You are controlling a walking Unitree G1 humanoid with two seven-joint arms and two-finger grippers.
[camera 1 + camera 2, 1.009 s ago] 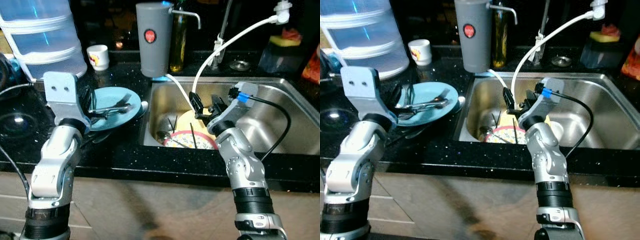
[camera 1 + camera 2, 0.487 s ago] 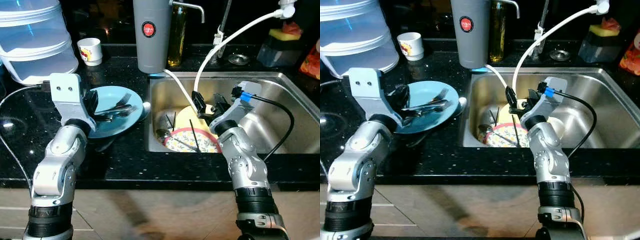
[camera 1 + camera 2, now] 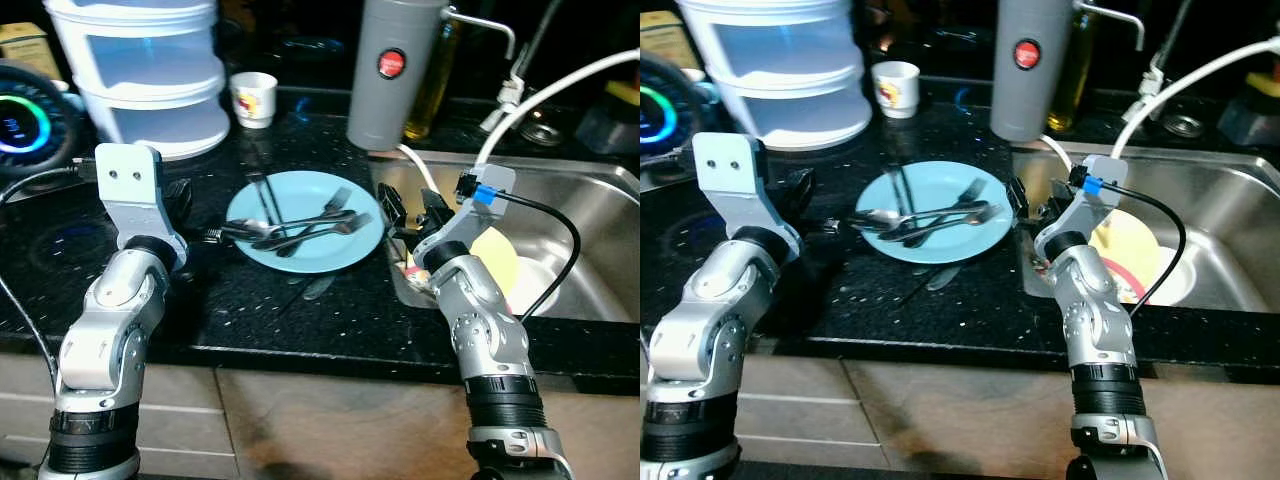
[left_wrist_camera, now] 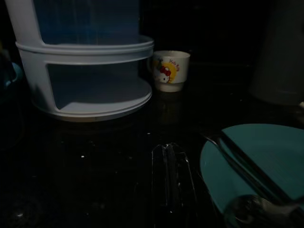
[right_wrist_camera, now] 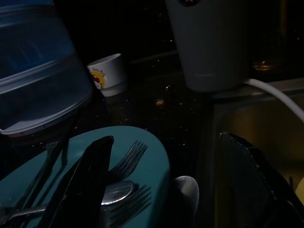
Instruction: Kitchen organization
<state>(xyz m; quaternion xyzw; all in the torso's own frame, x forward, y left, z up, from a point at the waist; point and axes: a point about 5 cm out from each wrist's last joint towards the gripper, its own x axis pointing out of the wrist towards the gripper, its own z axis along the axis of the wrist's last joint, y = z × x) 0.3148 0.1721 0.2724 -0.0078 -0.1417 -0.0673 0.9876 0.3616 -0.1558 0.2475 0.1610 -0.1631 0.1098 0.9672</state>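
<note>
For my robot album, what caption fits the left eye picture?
Round light-blue plate of metal forks and spoons on a black speckled counter, between both claws, left and right.

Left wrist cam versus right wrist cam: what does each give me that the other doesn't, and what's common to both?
Left wrist: the left gripper, jaws shut, low over the counter beside the plate. Right wrist: the right gripper, jaws open, a fork on the plate, the hose and the sink. Both: plate, cup, tiered container and grey jug, which is dim in the left one.
</note>
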